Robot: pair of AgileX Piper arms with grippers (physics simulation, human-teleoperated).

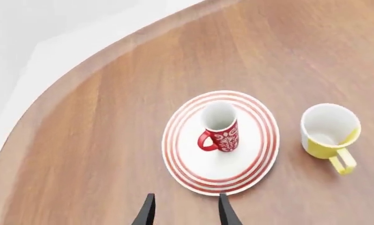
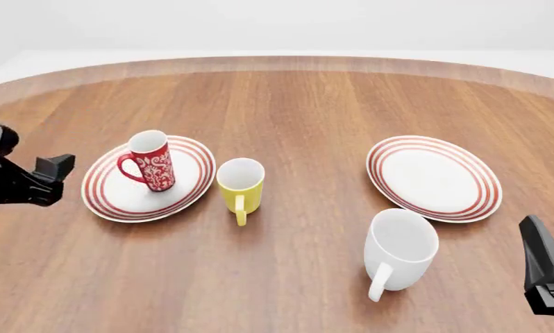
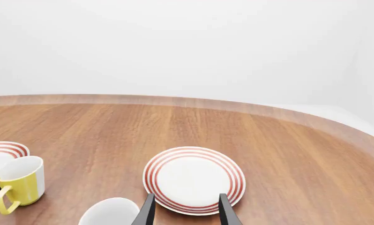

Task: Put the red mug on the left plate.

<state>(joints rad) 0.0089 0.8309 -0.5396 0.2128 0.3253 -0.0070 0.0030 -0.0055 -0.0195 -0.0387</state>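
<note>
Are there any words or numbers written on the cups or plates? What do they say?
There are none to read.
The red mug carries only a white flower pattern, no letters.
The left plate and the right plate have only red rings.
The yellow mug and white mug are plain.

The red mug (image 2: 151, 160) stood on the left plate (image 2: 110, 196), with the yellow mug (image 2: 240, 183) just beside the plate's right rim, obstructing approach from that side. Bare table (image 2: 296, 111) lay open behind and in front, and the left pincer (image 1: 185, 211) stood apart to the left.
</note>
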